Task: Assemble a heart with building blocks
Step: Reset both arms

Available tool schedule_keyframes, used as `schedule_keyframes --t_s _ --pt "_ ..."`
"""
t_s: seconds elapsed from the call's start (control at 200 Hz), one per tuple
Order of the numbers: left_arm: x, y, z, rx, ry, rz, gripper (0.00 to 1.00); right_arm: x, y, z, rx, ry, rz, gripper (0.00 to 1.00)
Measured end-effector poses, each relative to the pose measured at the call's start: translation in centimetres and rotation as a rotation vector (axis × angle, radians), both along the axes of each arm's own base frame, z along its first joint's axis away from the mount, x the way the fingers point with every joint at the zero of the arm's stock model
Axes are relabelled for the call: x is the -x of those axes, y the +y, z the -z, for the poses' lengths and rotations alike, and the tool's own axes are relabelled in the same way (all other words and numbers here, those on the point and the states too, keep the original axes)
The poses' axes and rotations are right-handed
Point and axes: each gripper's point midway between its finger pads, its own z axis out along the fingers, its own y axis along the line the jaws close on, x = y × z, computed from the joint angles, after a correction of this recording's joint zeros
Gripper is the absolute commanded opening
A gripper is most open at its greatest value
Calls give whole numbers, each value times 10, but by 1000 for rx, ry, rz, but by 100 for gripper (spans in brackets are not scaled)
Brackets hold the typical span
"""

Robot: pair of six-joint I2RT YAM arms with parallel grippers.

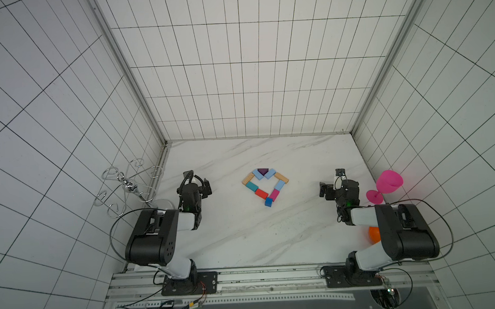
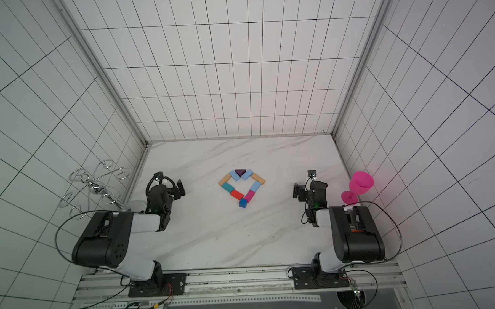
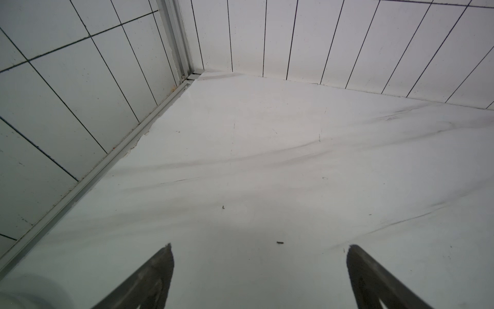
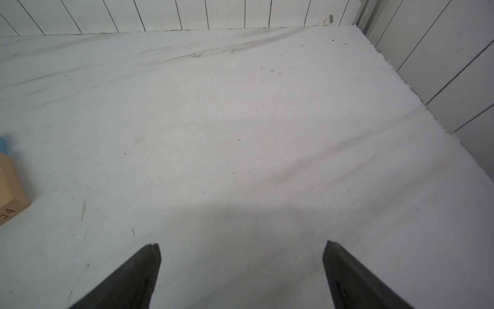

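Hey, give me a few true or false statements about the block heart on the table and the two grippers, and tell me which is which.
1. The purple wedge sits in the notch of the heart, between two light blue blocks. True.
2. The right gripper holds the blue cube. False: it is open and empty, and the blue cube lies on the table at the heart's tip.
3. The left gripper is open and empty. True.
4. The red block lies on the heart's side nearer the pink goblet. False: it is on the side nearer the wire rack; the pink block is on the goblet's side.
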Motion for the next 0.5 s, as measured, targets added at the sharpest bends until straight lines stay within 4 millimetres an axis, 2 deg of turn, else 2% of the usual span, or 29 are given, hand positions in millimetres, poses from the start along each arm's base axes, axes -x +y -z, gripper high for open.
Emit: schedule_keyframes --t_s 0.07,0.215,0.5 --pt "-4 6 -6 4 -15 -13 99 -7 4 -6 -10 -23 -21 99" --pt "-8 16 -13 8 -35 -31 99 -17 -2 -19 -16 -62 -8 99" --pt "-9 13 -13 14 -34 -15 99 -18 -1 -20 -21 -65 -16 98"
